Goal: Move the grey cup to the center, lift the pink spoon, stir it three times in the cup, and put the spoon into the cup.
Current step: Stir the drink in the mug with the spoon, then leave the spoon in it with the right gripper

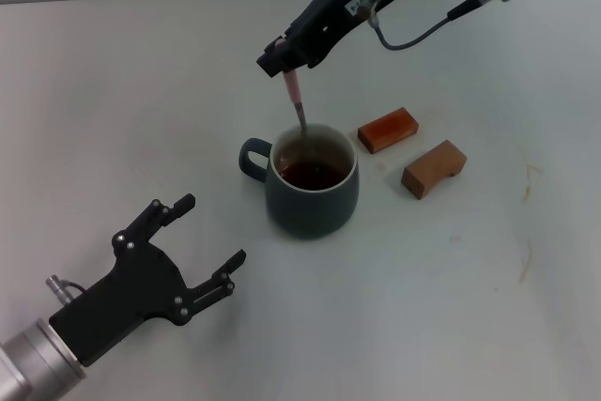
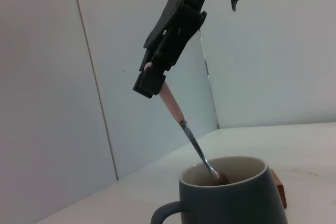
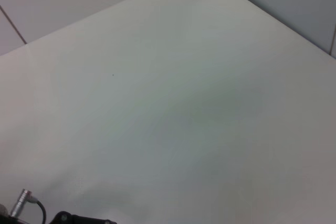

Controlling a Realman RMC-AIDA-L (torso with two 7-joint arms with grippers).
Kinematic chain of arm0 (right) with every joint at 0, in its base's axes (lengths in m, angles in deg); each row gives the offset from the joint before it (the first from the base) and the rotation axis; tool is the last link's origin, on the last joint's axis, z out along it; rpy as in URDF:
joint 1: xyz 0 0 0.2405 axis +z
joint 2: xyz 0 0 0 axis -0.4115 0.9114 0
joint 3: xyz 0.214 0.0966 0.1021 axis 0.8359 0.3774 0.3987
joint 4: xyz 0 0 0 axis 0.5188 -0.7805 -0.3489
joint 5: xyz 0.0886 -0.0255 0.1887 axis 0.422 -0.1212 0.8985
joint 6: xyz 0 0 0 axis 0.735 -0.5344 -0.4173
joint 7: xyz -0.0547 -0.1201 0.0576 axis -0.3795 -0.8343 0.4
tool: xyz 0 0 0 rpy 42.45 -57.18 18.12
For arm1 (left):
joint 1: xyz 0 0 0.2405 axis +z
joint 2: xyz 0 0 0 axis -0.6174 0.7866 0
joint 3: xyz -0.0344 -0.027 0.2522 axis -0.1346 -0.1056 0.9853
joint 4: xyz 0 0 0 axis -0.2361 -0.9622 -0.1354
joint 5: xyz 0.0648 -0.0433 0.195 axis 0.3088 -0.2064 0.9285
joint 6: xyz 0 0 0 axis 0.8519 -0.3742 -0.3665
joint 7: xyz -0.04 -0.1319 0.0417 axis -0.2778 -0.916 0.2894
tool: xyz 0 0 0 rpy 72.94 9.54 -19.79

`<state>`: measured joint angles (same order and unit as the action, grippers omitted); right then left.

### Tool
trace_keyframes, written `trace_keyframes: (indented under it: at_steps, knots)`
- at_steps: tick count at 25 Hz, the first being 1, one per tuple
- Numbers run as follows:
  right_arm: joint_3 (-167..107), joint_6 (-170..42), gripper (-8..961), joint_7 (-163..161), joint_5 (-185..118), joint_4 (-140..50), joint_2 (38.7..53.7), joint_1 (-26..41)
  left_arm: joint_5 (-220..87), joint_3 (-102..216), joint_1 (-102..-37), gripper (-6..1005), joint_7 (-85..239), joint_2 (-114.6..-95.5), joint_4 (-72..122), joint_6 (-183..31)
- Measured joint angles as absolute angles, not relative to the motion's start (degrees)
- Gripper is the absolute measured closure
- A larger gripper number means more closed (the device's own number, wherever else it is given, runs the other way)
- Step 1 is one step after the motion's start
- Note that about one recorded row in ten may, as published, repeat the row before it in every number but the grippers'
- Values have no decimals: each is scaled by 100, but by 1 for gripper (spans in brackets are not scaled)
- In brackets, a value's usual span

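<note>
The grey cup (image 1: 312,191) stands near the middle of the table, handle to the left, with dark liquid inside. It also shows in the left wrist view (image 2: 231,198). My right gripper (image 1: 280,63) hangs above the cup's far rim, shut on the pale pink handle of the pink spoon (image 1: 296,100). The spoon slants down, its metal bowl inside the cup near the far wall (image 2: 216,176). The right gripper also shows in the left wrist view (image 2: 150,82). My left gripper (image 1: 208,239) is open and empty on the near left, apart from the cup.
Two brown wooden blocks lie right of the cup: one (image 1: 387,130) farther back, one (image 1: 434,168) nearer. A block edge shows behind the cup in the left wrist view (image 2: 279,192). The right wrist view shows mostly bare white table (image 3: 168,108).
</note>
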<state>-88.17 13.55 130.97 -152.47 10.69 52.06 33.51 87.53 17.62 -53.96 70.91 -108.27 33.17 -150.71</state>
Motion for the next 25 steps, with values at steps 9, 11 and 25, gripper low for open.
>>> trace_keyframes:
  at_steps: [9,11,25]
  knots:
    - [-8815,1544,820,13152,-15368,1073,5241,3274,8753,1762,-5404,144,7088,-10827,3316,-15067]
    - [-8824,1437,819,13145,-15207,1020,5257,3274,8753,1758,-5404,144,7087,-10827,3316,-15067]
    - [-8820,1377,718,12959,-14577,2001,5259,2138,8752,1712,-5419,144,7086,-10826,3329,-15071]
